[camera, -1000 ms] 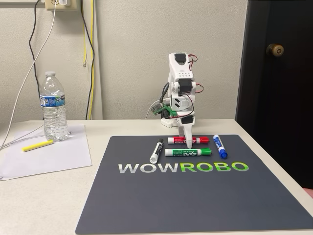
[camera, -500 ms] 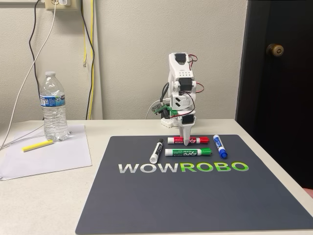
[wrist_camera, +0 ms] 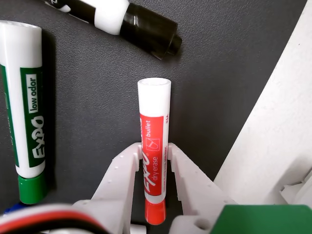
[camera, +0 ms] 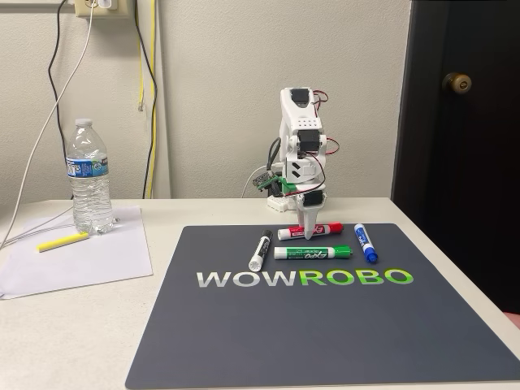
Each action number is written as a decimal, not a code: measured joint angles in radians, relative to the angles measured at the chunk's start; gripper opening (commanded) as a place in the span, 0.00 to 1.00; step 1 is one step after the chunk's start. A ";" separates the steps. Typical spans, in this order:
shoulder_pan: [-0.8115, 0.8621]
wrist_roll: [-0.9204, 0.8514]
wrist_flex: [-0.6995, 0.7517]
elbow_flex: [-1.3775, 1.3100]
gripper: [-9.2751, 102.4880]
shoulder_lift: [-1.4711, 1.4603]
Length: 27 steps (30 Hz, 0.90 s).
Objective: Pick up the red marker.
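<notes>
Now the end effector point(wrist_camera: 155, 161) clamps the red marker point(wrist_camera: 155, 161), whose right end has lifted and tilted.

White table point(camera: 73, 341) viewed from the front in the fixed view. A dark mat point(camera: 325, 325) printed "WOWROBO" lies flat across its right half. To the left, a sheet of white paper point(camera: 89, 260) lies on the tabletop, a yellow marker point(camera: 62, 241) resting on it and a clear water bottle point(camera: 89, 179) standing upright at its far edge. White cables point(camera: 32, 219) trail onto the table at the far left. The arm's base point(camera: 280, 203) stands on the table just behind the mat's far edge.
</notes>
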 measured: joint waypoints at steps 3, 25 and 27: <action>-0.005 -0.015 -0.002 0.005 0.13 0.018; -0.003 -0.021 -0.255 0.003 0.13 0.345; 0.015 -0.021 -0.325 0.003 0.13 0.359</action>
